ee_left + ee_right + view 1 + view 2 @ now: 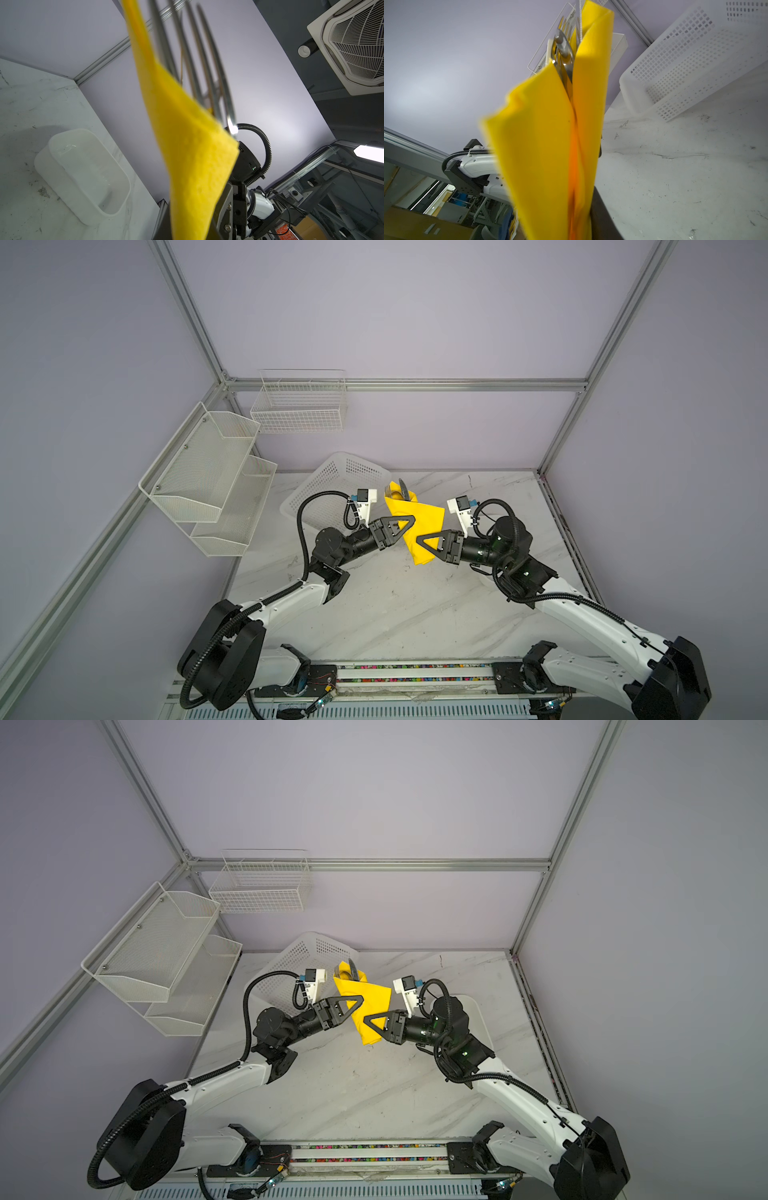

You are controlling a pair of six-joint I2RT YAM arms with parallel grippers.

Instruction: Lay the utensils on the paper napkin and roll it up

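Marble tabletop point(395, 614) and lilac walls frame my workspace. The paper napkin point(428, 516) is folded loosely round the utensils point(564, 54) and stands between both arms, just beside the white basket point(332, 485). My left gripper point(409, 520) looks pinched on the yellow sheet. My right gripper point(420, 540) touches it lower down, but I cannot tell whether it grips. I judge the thin paper soft and quick to unfurl or tear, and the steel slick and heavier, so I would hold low, across the handles through the wrap. The handles and far jaw tips are hidden behind yellow.
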